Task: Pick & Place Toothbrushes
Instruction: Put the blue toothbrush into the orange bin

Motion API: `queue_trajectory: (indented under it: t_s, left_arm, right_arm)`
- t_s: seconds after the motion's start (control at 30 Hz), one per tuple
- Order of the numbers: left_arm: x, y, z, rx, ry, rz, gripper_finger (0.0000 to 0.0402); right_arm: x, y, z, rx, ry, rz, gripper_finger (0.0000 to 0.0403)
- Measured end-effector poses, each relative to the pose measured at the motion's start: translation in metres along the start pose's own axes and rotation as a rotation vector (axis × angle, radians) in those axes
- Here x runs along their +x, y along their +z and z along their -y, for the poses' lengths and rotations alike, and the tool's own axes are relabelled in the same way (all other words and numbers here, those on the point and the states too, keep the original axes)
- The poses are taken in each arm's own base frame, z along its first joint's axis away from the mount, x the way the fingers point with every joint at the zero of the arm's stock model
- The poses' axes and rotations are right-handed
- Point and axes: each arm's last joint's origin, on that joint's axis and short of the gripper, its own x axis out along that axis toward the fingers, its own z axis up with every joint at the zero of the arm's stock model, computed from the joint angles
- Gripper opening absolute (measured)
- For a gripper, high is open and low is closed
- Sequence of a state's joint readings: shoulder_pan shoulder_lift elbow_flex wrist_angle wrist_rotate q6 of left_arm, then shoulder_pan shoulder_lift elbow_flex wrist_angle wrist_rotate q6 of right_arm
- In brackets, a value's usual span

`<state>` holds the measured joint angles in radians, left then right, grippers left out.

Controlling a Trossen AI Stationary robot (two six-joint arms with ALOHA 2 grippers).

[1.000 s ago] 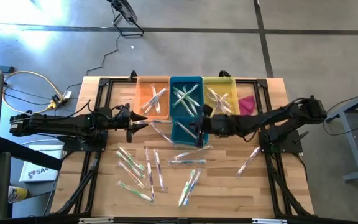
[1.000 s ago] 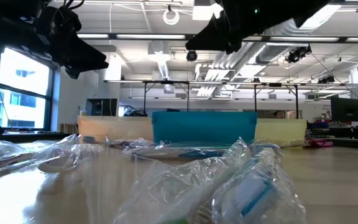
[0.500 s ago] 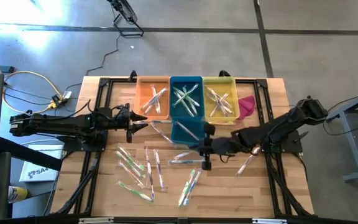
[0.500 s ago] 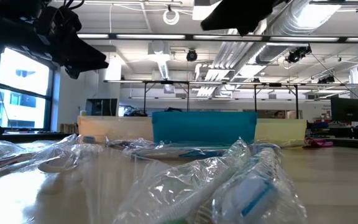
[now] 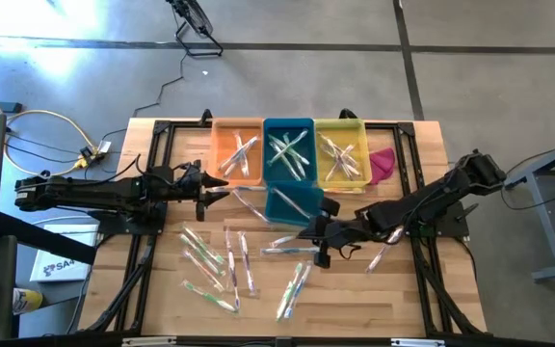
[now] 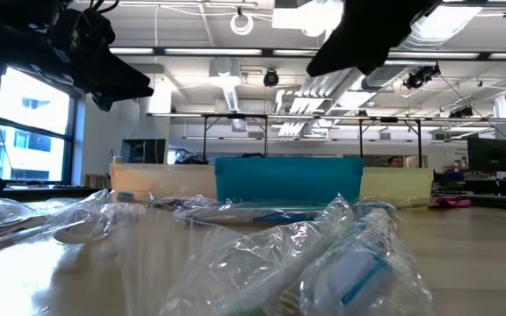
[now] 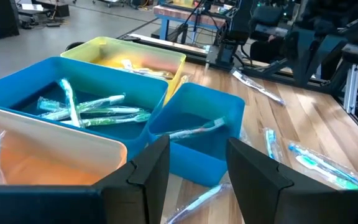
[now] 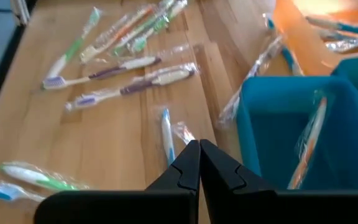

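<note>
Wrapped toothbrushes (image 5: 215, 265) lie scattered on the wooden table's near half, also seen in the right wrist view (image 8: 120, 65). More fill the orange bin (image 5: 239, 151), the tall blue bin (image 5: 289, 149) and the yellow bin (image 5: 341, 151). One toothbrush (image 8: 309, 140) leans inside the small blue bin (image 5: 292, 202). My right gripper (image 5: 320, 241) hovers shut and empty just on the near side of that small bin, above a blue-handled toothbrush (image 8: 166, 134). My left gripper (image 7: 197, 180) waits open at the table's left, level, facing the bins.
A pink cloth (image 5: 382, 162) lies right of the yellow bin. One wrapped toothbrush (image 5: 385, 249) lies alone under the right arm. Black frame rails (image 5: 152, 173) run along the table's sides. Bare wood (image 5: 355, 299) shows at the near right.
My right gripper has swung from above the small blue bin toward the table's near edge, rolling and levelling out somewhat, and stays shut. Most of the move came early; it is still moving. The toothbrushes have kept their places.
</note>
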<state>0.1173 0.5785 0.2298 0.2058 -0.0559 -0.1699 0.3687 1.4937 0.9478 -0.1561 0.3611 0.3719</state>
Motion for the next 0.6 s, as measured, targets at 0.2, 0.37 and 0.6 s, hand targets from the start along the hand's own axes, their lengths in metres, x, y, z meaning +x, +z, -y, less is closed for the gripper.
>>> queue_trajectory:
  t_s: [0.2, 0.37, 0.6]
  left_arm:
    - [0.000, 0.000, 0.000, 0.000, 0.000, 0.000, 0.0154]
    - [0.000, 0.000, 0.000, 0.000, 0.000, 0.000, 0.0154]
    - [0.000, 0.000, 0.000, 0.000, 0.001, 0.001, 0.0154]
  right_arm:
    - [0.014, -0.010, -0.001, -0.019, -0.022, -0.060, 0.0015]
    - [0.022, -0.016, -0.002, 0.017, -0.035, -0.088, 0.0064]
    - [0.022, -0.019, -0.002, 0.066, 0.015, -0.137, 0.0134]
